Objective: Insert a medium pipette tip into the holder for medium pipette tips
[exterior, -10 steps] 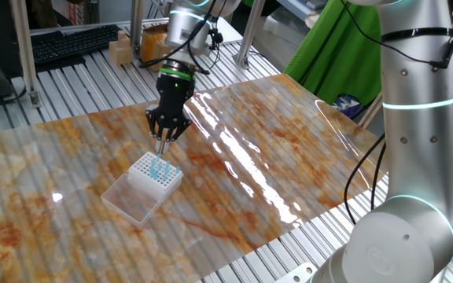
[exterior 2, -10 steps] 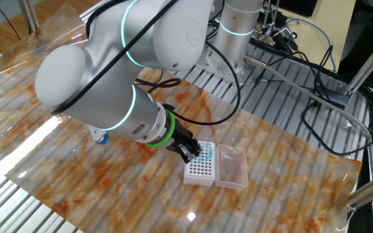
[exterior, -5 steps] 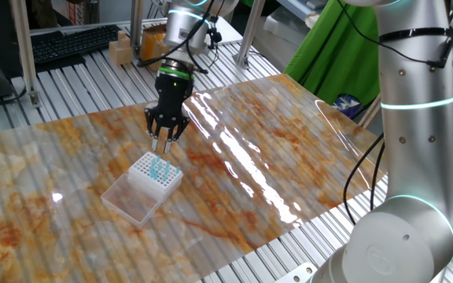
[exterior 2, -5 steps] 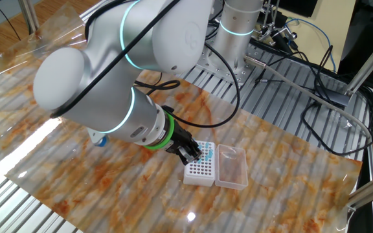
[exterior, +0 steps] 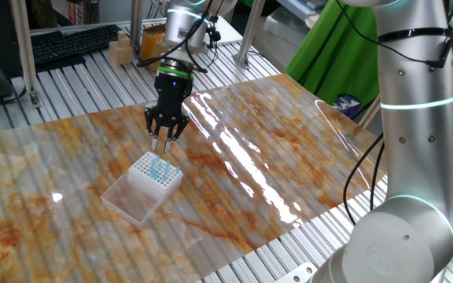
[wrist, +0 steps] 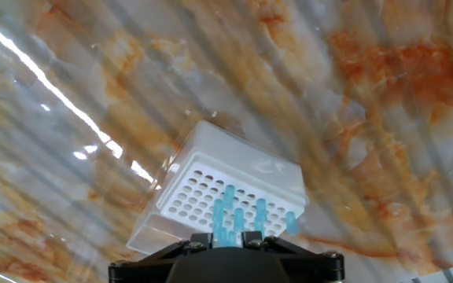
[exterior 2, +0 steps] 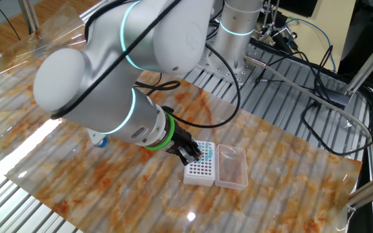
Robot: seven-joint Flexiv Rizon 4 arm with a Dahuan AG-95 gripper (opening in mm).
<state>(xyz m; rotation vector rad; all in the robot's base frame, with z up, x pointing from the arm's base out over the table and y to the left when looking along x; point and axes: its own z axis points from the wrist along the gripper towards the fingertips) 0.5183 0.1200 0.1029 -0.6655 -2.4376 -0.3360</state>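
Note:
The holder for medium pipette tips (exterior: 148, 176) is a small white box with a gridded top on the marbled table, also seen in the other fixed view as the holder (exterior 2: 198, 173) and in the hand view as the holder (wrist: 211, 169). Several light-blue medium pipette tips (wrist: 238, 214) stand upright in one corner of the grid; the tips (exterior: 162, 167) show from the side too. My gripper (exterior: 163, 145) hangs straight above that cluster, clear of it. Its jaws stand slightly apart with nothing between them. In the hand view the gripper (wrist: 226, 236) frames the tips below.
The holder's clear lid (exterior: 130, 198) lies open flat beside the box, toward the table's front; the lid (exterior 2: 232, 167) shows on the far side of the box from the arm. A keyboard (exterior: 69, 41) and a cardboard box (exterior: 120, 49) sit beyond the table's back edge. Cables (exterior 2: 316, 97) lie at the back.
The gripper has stayed at the same height over the tip cluster, and its jaws have parted slightly. The holder and lid have stayed put.

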